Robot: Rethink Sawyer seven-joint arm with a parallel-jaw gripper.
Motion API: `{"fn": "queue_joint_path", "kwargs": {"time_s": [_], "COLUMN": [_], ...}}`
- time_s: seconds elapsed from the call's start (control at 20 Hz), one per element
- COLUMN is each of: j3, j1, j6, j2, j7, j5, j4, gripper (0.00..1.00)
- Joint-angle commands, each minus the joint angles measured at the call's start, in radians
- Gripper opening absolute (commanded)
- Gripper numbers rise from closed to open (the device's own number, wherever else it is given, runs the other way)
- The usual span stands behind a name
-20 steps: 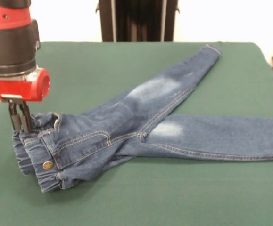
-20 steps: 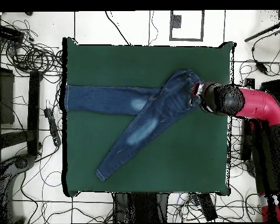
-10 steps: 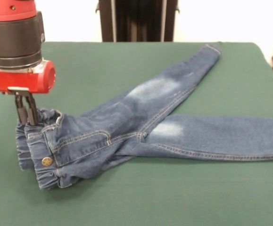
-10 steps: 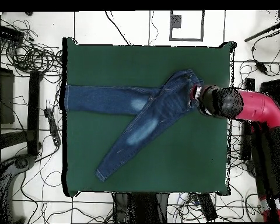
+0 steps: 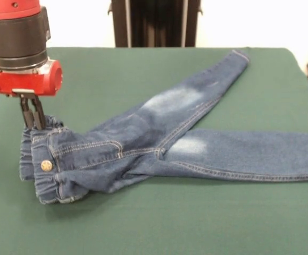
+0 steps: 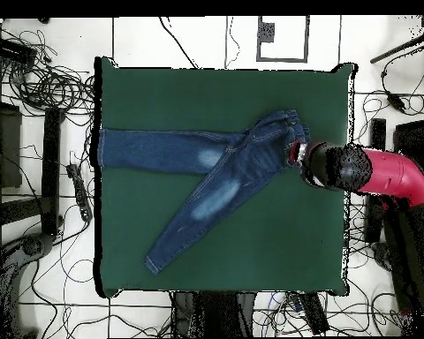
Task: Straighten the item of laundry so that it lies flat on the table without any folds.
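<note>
The blue denim jeans lie on the dark green table with the two legs spread apart, one toward the far corner, one to the right edge. The elasticated waistband with the brass button is lifted and bunched at the left. My gripper is shut on the top edge of the waistband and holds it up off the cloth. In the overhead view the jeans reach from the table's left side to my gripper at the right; the table is much larger.
The robot's pedestal stands off to the left in the front view. The arm comes in from the right in the overhead view. Cables and stands lie on the floor around the table.
My gripper has pulled the waistband a little sideways, toward the far side of the table. The waistband has turned and the hip cloth is drawn straighter.
</note>
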Motion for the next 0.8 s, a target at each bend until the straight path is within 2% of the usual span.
{"fn": "queue_joint_path", "kwargs": {"time_s": [0.05,0.8], "j3": [0.063,0.083], "j1": [-0.015,-0.124], "j6": [0.052,0.002], "j2": [0.018,0.088], "j7": [-0.237,-0.448], "j5": [-0.012,-0.199], "j4": [0.210,0.258], "gripper": [0.00,0.00]}}
